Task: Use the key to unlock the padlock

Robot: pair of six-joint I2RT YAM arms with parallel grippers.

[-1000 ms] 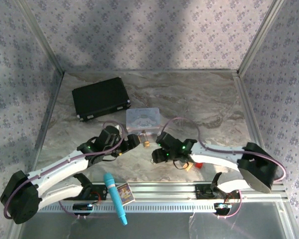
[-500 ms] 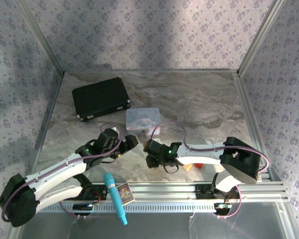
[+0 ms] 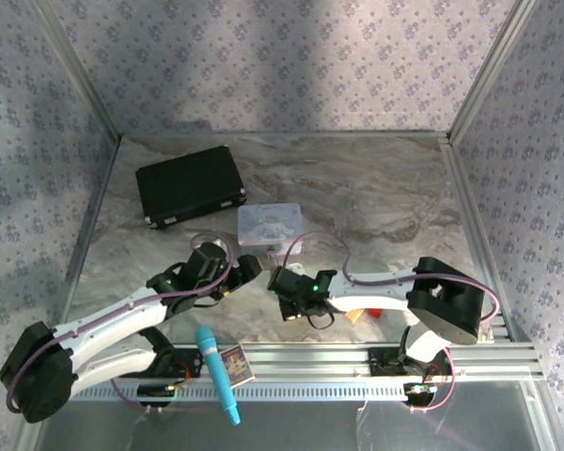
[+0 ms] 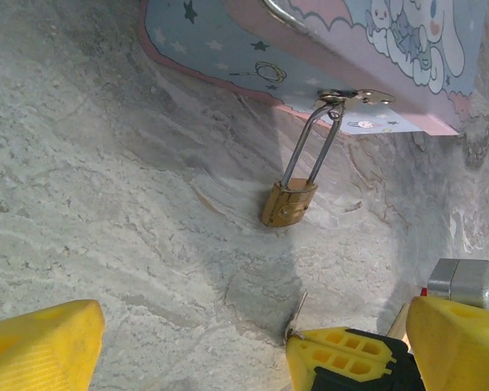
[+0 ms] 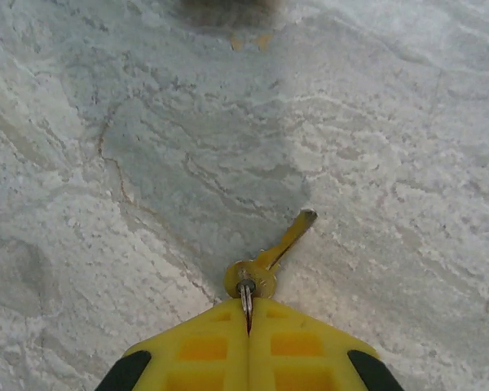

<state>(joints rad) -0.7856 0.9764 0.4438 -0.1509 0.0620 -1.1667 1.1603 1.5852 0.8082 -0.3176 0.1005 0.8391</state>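
The small brass padlock [image 4: 289,204] lies on the marble table [image 4: 106,204]. Its thin silver shackle [image 4: 313,145] is hooked through the hasp of the pastel tin box [image 4: 334,41], which also sits mid-table [image 3: 270,224]. My right gripper [image 5: 247,314] is shut on the ring of the little key [image 5: 269,265], whose blade points up and to the right, just above the table. In the left wrist view that key [image 4: 296,314] sticks out of the right gripper's yellow fingers [image 4: 342,354], a short way below the padlock. My left gripper [image 4: 253,350] is open around that spot and holds nothing.
A black case [image 3: 190,185] lies at the back left. A blue microphone-like object [image 3: 216,371] and a small card box [image 3: 235,365] rest by the front rail. A red block [image 3: 376,310] and a tan wooden block [image 3: 357,317] sit in front of the right arm.
My right gripper has moved leftward and shut on the key, closer to the padlock and the left gripper. The left gripper has shifted only slightly.
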